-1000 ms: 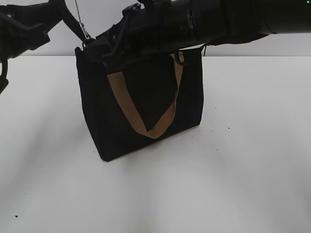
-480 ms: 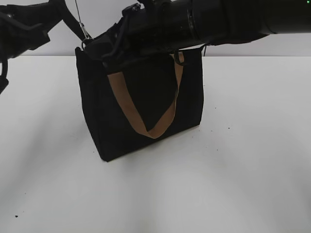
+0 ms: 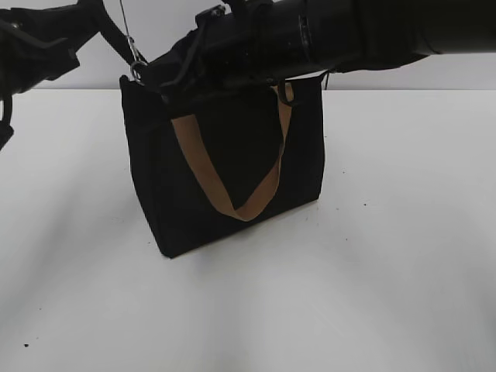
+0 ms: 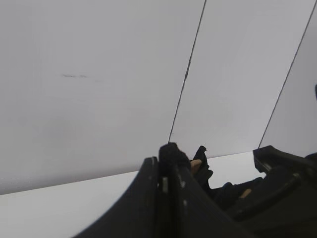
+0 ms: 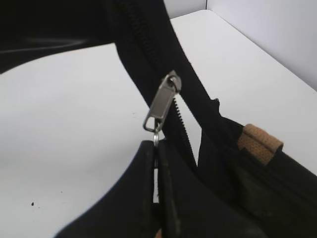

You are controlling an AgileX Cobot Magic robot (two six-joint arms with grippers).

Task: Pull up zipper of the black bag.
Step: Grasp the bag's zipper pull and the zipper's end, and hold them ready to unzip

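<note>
The black bag (image 3: 155, 186) stands upright on the white table, one tan handle (image 3: 232, 208) hanging down its front. My right gripper (image 3: 153, 72) reaches across the bag's top to its left corner. In the right wrist view it (image 5: 156, 147) is shut on the small ring of the silver zipper pull (image 5: 162, 101), which sits on the dark zip track (image 5: 143, 34). The pull (image 3: 137, 68) also shows in the exterior view. My left gripper (image 3: 91, 17) is up at the left, shut (image 4: 166, 161) on a black fabric tab (image 4: 172, 151) that runs taut to the bag's corner.
The white table (image 3: 387, 271) spreads out around the bag, with a few dark specks on it. A pale wall stands behind. The right arm covers the bag's top edge in the exterior view. A second tan handle (image 5: 258, 141) shows beside the zip.
My right gripper has closed on the silver pull at the bag's left corner. The left arm and the bag have stayed put.
</note>
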